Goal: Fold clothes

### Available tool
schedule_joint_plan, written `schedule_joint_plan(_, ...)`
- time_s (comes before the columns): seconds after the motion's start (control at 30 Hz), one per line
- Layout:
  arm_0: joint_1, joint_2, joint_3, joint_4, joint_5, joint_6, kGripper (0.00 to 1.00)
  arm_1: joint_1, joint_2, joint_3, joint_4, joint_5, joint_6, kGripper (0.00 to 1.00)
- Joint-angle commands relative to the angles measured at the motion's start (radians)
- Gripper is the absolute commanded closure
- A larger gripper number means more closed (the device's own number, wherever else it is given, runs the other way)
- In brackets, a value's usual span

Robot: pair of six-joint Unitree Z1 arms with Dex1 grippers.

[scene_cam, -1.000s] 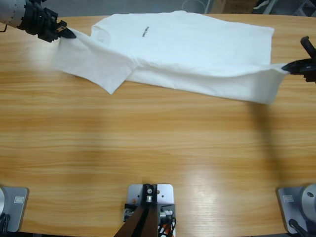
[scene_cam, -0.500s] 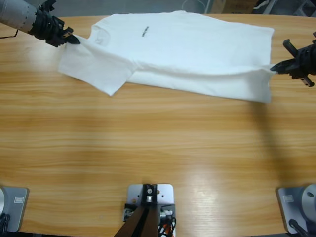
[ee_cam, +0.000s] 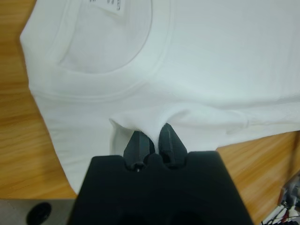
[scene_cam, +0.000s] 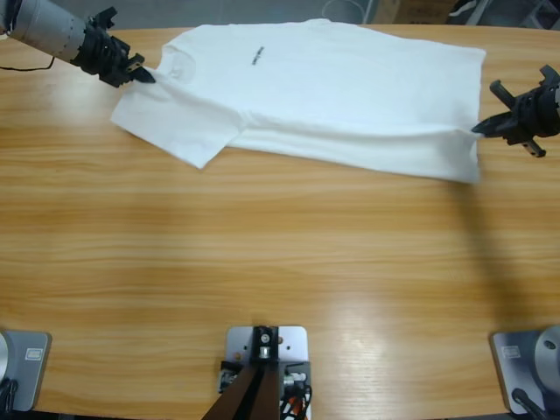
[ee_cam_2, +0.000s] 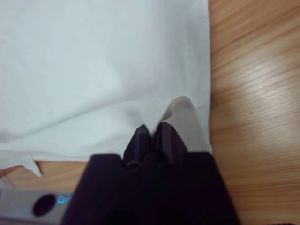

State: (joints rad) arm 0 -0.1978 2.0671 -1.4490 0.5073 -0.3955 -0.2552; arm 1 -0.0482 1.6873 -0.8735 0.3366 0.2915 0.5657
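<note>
High view: white T-shirt [scene_cam: 341,96] spread along far edge of wooden table [scene_cam: 262,262], left gripper [scene_cam: 144,74] pinching shoulder beside collar, right gripper [scene_cam: 479,129] pinching hem corner. Left wrist view: jaws closed on thin fold just below collar [ee_cam: 117,70]; soft, light, limp cloth, best taken at seams and corners. Right wrist view: jaws clamped on puckered hem edge [ee_cam_2: 180,110], likely to slip if pulled hard.

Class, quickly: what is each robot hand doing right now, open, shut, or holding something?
Left hand: shut on the white T-shirt, pinching a fold near the collar.
Right hand: shut on the T-shirt's hem edge.

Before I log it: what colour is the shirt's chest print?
Black print, clearest in the high view.
</note>
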Motion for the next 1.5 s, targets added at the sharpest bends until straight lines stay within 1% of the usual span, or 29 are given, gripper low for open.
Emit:
schedule_joint_plan(0.03,-0.006,0.096,-0.065,0.034,-0.014,0.025,1.000,-0.043,0.046,0.008,-0.008,0.006,-0.042,1.000)
schedule_joint_plan(0.13,-0.001,0.107,-0.074,0.036,-0.014,0.025,1.000,-0.063,0.045,0.007,-0.005,0.011,-0.064,1.000)
schedule_joint_plan(0.17,0.002,0.112,-0.077,0.036,-0.015,0.025,0.955,-0.069,0.045,0.007,-0.004,0.013,-0.070,1.000)
schedule_joint_plan(0.2,0.005,0.118,-0.079,0.037,-0.015,0.024,0.765,-0.070,0.045,0.007,-0.004,0.015,-0.074,1.000)
schedule_joint_plan(0.23,0.006,0.123,-0.081,0.037,-0.015,0.024,0.630,-0.070,0.047,0.006,-0.004,0.017,-0.077,1.000)
schedule_joint_plan(0.33,0.009,0.133,-0.084,0.037,-0.014,0.022,0.455,-0.070,0.061,0.001,-0.004,0.020,-0.083,1.000)
schedule_joint_plan(0.43,0.010,0.142,-0.090,0.040,-0.014,0.022,0.414,-0.070,0.071,-0.005,-0.004,0.020,-0.085,1.000)
schedule_joint_plan(0.67,0.013,0.159,-0.107,0.055,-0.016,0.022,0.414,-0.071,0.107,-0.024,-0.001,0.032,-0.102,1.000)
schedule_joint_plan(0.7,0.016,0.159,-0.108,0.056,-0.016,0.023,0.414,-0.071,0.111,-0.030,0.002,0.035,-0.108,0.813)
schedule_joint_plan(0.73,0.018,0.158,-0.109,0.059,-0.016,0.024,0.414,-0.071,0.114,-0.041,0.009,0.037,-0.119,0.272)
schedule_joint_plan(0.77,0.023,0.157,-0.111,0.063,-0.016,0.025,0.414,-0.071,0.114,-0.050,0.018,0.036,-0.129,0.127)
schedule_joint_plan(0.8,0.028,0.155,-0.110,0.065,-0.016,0.026,0.414,-0.072,0.114,-0.057,0.027,0.033,-0.139,0.069)
schedule_joint_plan(0.83,0.034,0.152,-0.110,0.068,-0.016,0.028,0.414,-0.074,0.113,-0.062,0.038,0.030,-0.144,0.029)
schedule_joint_plan(0.9,0.047,0.145,-0.108,0.074,-0.016,0.032,0.414,-0.086,0.106,-0.075,0.049,0.027,-0.152,0.000)
schedule_joint_plan(1.13,0.071,0.092,-0.076,0.083,-0.020,0.040,0.414,-0.122,0.073,-0.125,0.119,0.005,-0.193,0.000)
schedule_joint_plan(1.3,0.159,-0.006,0.061,0.084,-0.073,0.059,0.414,-0.125,0.011,-0.103,0.154,0.011,-0.232,0.000)
schedule_joint_plan(1.4,0.166,-0.058,0.129,0.083,-0.079,0.063,0.414,-0.125,-0.027,-0.079,0.165,0.025,-0.244,0.000)
schedule_joint_plan(1.5,0.150,-0.116,0.197,0.078,-0.080,0.059,0.414,-0.125,-0.078,-0.046,0.174,0.041,-0.244,0.000)
